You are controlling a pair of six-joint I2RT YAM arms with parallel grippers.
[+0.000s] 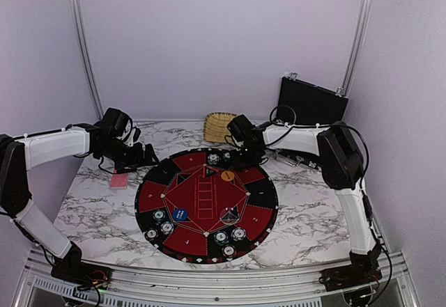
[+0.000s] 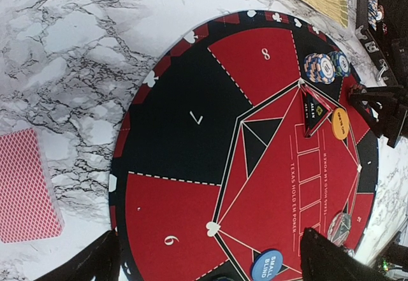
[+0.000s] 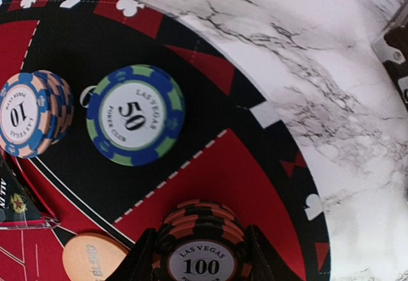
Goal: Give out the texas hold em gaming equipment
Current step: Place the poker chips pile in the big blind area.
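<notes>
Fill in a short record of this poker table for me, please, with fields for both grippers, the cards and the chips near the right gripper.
left gripper: open, holding nothing, near the mat's left rim
right gripper: fingers closed on both sides of the 100 chip stack
mat: round, flat on the marble
card deck: face down on the marble, left of the mat, off it
50 chip: flat on a black sector
10 chip stack: beside the 50 chip
small blind disc: on the mat
basket: behind the mat
</notes>
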